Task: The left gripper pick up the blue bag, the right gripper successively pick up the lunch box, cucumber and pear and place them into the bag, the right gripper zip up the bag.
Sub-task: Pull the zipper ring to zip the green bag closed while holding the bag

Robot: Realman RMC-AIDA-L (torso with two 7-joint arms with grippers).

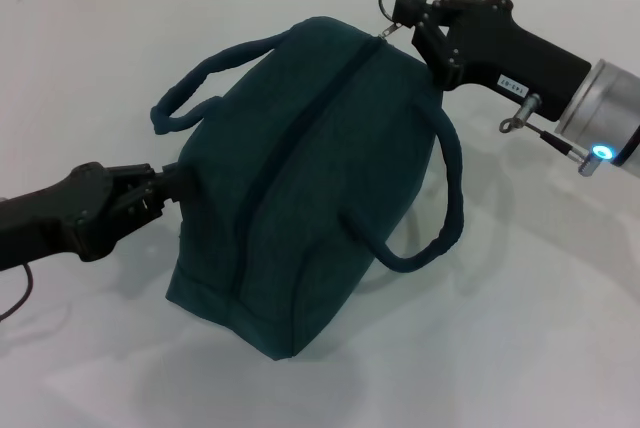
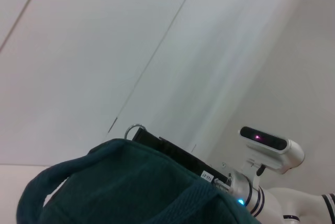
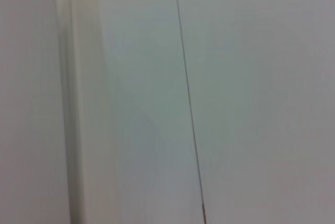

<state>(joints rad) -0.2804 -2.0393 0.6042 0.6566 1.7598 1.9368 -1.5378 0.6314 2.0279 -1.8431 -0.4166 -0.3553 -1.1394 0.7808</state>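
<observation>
one blue bag [image 1: 310,178], zipped, two handles, two grippers touching

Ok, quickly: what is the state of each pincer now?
Left pincer: closed on the side of the blue bag.
Right pincer: closed on the ring zip pull at the bag's far end.

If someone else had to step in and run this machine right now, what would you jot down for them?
Left gripper: clamped on the near-left end of the blue bag, steadying it on the white table.
Right gripper: at the bag's far end, shut on the ring zip pull.
Zip line looks closed along the whole top.
Lunch box, cucumber and pear: none visible outside; presumably inside the bag, but that cannot be seen.
Left: likely just release the pull and the bag, then back both arms away.
</observation>
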